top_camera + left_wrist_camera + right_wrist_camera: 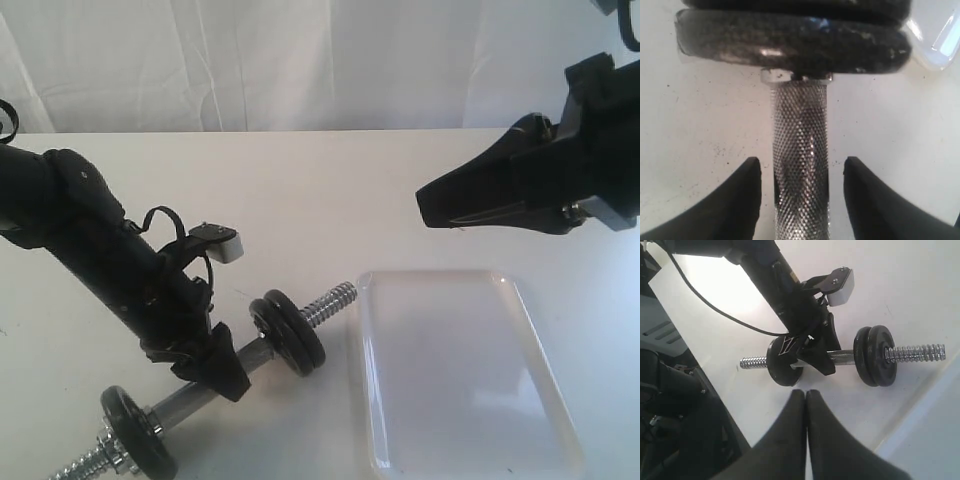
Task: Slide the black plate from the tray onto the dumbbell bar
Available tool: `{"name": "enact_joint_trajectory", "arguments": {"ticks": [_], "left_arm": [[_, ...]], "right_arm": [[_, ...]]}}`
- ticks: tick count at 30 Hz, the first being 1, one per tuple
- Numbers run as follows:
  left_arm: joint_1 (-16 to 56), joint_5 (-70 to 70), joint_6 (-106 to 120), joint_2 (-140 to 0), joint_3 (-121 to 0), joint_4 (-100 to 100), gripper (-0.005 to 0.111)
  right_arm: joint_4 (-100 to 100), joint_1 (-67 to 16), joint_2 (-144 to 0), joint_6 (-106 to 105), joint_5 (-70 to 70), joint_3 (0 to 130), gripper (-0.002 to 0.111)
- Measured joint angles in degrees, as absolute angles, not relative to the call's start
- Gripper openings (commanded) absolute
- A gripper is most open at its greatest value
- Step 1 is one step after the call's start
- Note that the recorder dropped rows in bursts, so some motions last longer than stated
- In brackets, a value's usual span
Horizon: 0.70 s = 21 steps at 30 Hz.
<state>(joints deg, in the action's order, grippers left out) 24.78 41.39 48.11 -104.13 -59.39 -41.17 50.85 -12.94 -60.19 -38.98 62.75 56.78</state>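
The dumbbell bar (183, 402) lies on the white table, left of the tray (365, 390), which holds nothing. Two black plates sit side by side on the bar's end nearest the tray; the outer black plate (300, 338) faces the threaded tip (331, 302). Another black disc (135, 436) sits at the bar's other end. My left gripper (226, 372) is open, its fingers (747, 192) standing either side of the knurled bar (800, 150) with gaps. Beyond the tray's far right corner, my right gripper (427, 206) hangs in the air, shut and empty.
The right wrist view shows the dumbbell (875, 356) with the left arm (790, 295) over it, and the table edge with dark equipment (675, 410) beyond. A white cloth backdrop (300, 60) hangs behind the table.
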Motion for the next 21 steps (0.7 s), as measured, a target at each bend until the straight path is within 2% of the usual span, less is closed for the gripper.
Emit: {"name": "enact_joint_trajectory", "arguments": {"ticks": [13, 15, 20, 21], "left_arm": [[24.78, 41.74, 46.32, -106.65, -59.39, -43.91, 0.048], [24.78, 41.87, 46.32, -107.36, -59.39, -44.39, 0.04], [24.78, 42.26, 46.7, -107.89, -59.39, -45.02, 0.0], [24.78, 42.37, 46.7, -107.98, -59.39, -45.27, 0.0]], "right_arm": [[50.85, -12.94, -60.19, -38.77, 62.67, 56.78, 0.0], [50.85, -12.94, -60.19, -38.77, 62.67, 56.78, 0.0], [50.85, -12.94, -60.19, -38.77, 62.67, 56.78, 0.0], [50.85, -12.94, -60.19, -38.77, 62.67, 56.78, 0.0]]}}
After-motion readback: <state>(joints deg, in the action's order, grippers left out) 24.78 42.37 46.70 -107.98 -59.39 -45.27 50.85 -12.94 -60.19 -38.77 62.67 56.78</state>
